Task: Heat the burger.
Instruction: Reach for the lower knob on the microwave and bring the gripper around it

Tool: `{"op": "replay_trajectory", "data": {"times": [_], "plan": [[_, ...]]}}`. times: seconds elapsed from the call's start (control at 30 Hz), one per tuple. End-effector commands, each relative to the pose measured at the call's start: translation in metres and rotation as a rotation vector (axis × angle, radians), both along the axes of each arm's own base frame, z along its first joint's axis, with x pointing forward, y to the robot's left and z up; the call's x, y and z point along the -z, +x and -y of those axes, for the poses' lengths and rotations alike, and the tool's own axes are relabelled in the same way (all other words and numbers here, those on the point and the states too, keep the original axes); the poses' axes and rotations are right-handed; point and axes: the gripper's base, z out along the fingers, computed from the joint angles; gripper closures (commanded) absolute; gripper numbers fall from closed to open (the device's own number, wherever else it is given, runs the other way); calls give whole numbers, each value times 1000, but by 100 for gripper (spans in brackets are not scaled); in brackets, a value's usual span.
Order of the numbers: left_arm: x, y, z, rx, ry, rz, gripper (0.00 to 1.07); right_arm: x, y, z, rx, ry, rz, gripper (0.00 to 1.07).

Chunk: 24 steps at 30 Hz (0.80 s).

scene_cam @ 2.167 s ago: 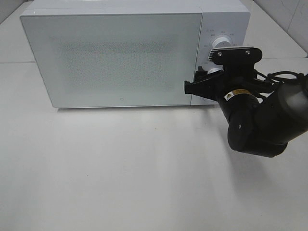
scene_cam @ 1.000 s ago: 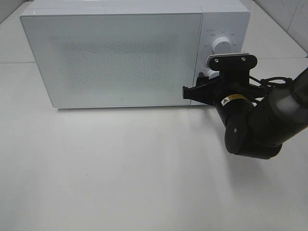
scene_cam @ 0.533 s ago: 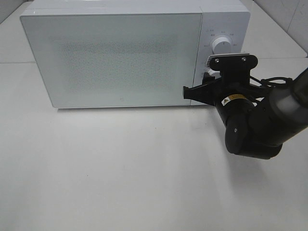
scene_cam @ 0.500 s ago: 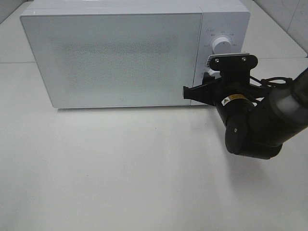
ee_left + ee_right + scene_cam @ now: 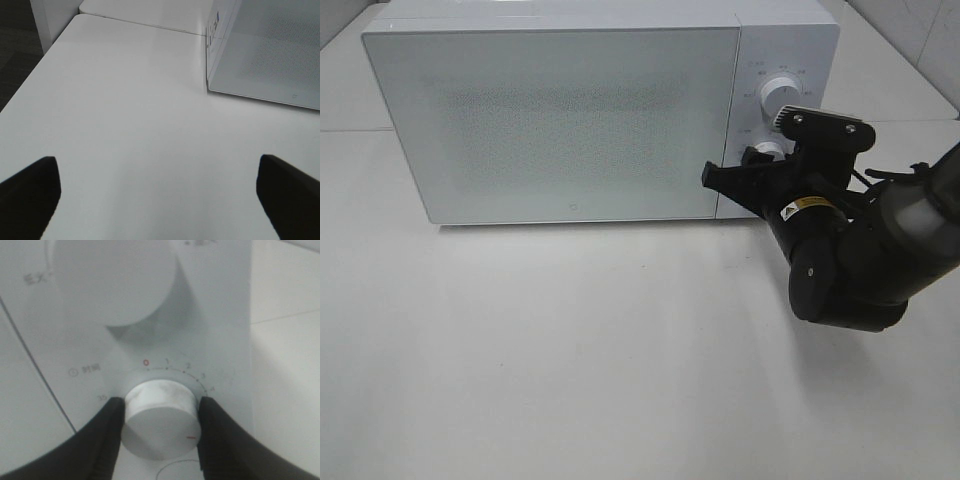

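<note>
The burger is out of view; the white microwave (image 5: 560, 120) has its door shut. My right gripper (image 5: 761, 162) is at the control panel, shut on the lower timer knob (image 5: 159, 421). One black finger (image 5: 102, 440) presses each side of the knob. The knob's red mark (image 5: 190, 438) points past the printed 4. The upper knob (image 5: 782, 92) is untouched. Away from the microwave's left end, my left gripper (image 5: 159, 182) hangs open over bare table with nothing between its fingers.
The microwave's left corner (image 5: 209, 75) shows in the left wrist view, with white table (image 5: 125, 125) in front of it. The table's edge (image 5: 30, 65) drops to a dark floor on that side. White table (image 5: 570, 350) spreads in front of the microwave.
My right wrist has rolled clockwise while holding the lower knob, and its camera mount now tilts to the right. The left arm has not moved.
</note>
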Motion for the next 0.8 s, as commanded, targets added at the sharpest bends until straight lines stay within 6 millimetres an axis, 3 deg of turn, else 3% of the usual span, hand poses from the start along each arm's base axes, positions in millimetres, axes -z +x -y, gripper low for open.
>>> {"op": "replay_trajectory", "data": {"times": [0.03,0.07,0.1,0.13,0.37,0.43,0.8], "plan": [[-1,-3,1,3,-2,23,6,-21,4,0,12,365,198,99],[-1,-3,1,3,-2,23,6,-21,4,0,12,365,198,99],[-1,-3,1,3,-2,23,6,-21,4,0,13,551,195,99],[-1,-3,1,3,-2,23,6,-21,4,0,13,616,194,99],[-1,-3,1,3,-2,23,6,-25,3,0,3,870,226,99],[-1,-3,1,3,-2,23,6,-25,3,0,-2,1057,218,99],[-1,-3,1,3,-2,23,6,-26,3,0,-8,1257,206,99]]}}
